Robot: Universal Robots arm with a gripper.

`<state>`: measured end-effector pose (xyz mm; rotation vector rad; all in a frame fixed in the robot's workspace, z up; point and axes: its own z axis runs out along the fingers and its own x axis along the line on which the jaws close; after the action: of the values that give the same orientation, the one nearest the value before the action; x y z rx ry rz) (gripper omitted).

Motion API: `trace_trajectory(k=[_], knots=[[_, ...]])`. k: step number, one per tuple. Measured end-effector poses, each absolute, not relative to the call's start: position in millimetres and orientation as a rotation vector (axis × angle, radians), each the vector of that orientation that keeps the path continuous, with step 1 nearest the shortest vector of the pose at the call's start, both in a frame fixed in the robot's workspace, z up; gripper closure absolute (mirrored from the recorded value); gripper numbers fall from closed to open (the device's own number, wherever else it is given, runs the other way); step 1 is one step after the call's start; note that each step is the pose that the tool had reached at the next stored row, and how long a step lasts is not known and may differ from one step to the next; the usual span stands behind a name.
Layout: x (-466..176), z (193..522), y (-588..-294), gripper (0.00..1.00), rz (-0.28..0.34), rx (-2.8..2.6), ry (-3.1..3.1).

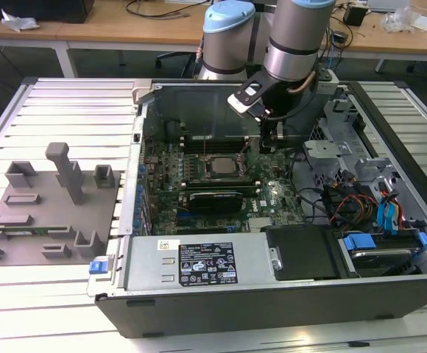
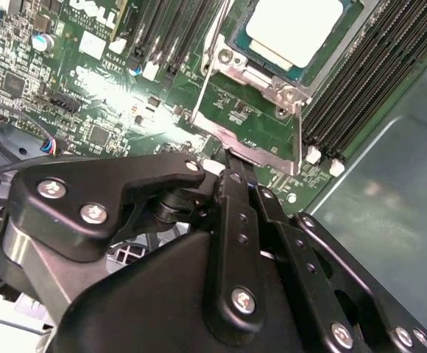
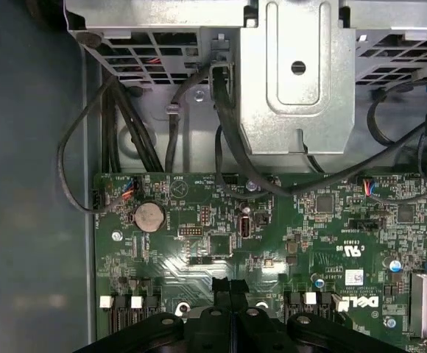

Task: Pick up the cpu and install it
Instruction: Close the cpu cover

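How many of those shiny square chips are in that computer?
1. The silvery-white square cpu lies in the metal socket frame on the green motherboard, in the open case. Others may be hidden beneath the grey robot arm.

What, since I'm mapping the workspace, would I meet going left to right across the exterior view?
grey fixture plate → cpu, seated on the motherboard → gripper → blue cables
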<state>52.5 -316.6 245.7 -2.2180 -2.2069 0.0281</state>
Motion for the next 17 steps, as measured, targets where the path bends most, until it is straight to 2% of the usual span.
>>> trace_trajectory(k=[17], knots=[[29.0,245.7,-316.6,0.89,0.028,-2.219,-2.207]])
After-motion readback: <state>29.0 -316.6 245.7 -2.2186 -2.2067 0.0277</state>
